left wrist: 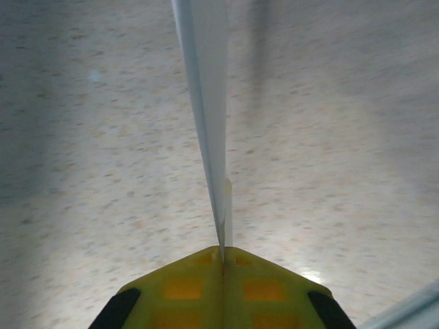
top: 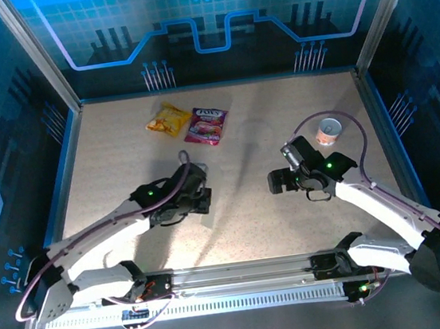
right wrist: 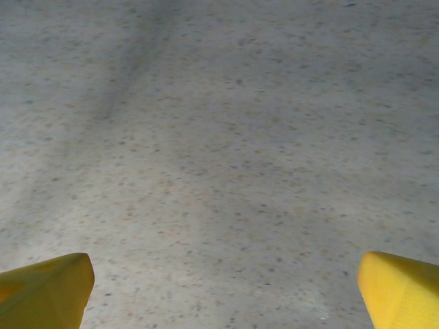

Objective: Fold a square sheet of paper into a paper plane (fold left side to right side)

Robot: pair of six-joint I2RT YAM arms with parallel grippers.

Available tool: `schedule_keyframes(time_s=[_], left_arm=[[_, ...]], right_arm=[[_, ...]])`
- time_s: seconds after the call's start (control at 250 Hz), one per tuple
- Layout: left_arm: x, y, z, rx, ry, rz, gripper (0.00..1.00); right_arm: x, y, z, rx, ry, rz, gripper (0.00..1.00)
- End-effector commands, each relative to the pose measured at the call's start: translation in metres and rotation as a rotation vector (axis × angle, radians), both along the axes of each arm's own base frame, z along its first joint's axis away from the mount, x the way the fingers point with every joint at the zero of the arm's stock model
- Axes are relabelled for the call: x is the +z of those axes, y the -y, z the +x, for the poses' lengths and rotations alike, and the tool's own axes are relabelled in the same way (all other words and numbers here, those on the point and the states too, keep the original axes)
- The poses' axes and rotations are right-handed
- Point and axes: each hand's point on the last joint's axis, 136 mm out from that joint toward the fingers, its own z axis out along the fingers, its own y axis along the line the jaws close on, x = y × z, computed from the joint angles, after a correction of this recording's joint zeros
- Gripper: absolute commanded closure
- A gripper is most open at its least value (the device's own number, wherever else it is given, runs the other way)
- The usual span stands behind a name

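Note:
The white paper (left wrist: 209,103) stands on edge in the left wrist view, a thin folded strip of layers running straight away from my fingers. From this angle I cannot tell its outline, square sheet or paper plane. My left gripper (left wrist: 223,250) is shut on its near end, with the yellow fingertips (left wrist: 185,284) pressed together around it. From above, the left gripper (top: 206,201) sits left of the table's centre. My right gripper (top: 274,182) faces it from the right and is open. Its yellow fingertips (right wrist: 48,291) stand wide apart over bare tabletop with nothing between them.
A yellow snack packet (top: 168,121) and a pink one (top: 206,124) lie side by side at the back of the table (top: 123,160). A small round white cup-like object (top: 329,131) stands just behind my right wrist. Blue panelled walls close in the back and sides.

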Motion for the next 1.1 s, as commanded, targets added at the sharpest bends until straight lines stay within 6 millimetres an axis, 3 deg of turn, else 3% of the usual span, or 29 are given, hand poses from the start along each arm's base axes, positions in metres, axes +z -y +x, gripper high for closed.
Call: schedule_keyframes(time_s=[0.0, 0.144, 0.268, 0.535, 0.695, 0.903, 1.099], left_arm=[[0.003, -0.044, 0.007, 0.103, 0.083, 0.357, 1.00], [0.009, -0.051, 0.010, 0.161, 0.149, 0.617, 1.00], [0.008, -0.043, 0.011, 0.183, 0.194, 0.773, 1.00], [-0.038, -0.010, 0.011, 0.171, 0.111, 0.877, 1.00], [-0.061, 0.012, 0.009, 0.148, 0.035, 0.821, 1.00], [-0.090, 0.050, 0.005, 0.133, -0.108, 0.565, 1.00], [-0.098, 0.075, 0.010, 0.139, -0.193, 0.364, 0.93]], right_arm=[[0.008, 0.027, -0.001, -0.094, 0.035, -0.078, 0.01], [0.003, 0.044, -0.009, -0.137, 0.046, -0.104, 0.01], [0.005, 0.053, -0.012, -0.155, 0.062, -0.097, 0.01], [0.007, 0.064, -0.016, -0.175, 0.078, -0.045, 0.01], [0.005, 0.065, -0.018, -0.180, 0.068, -0.016, 0.01], [0.000, 0.060, -0.017, -0.173, 0.056, 0.039, 0.01], [0.000, 0.054, -0.017, -0.143, 0.037, 0.070, 0.01]])
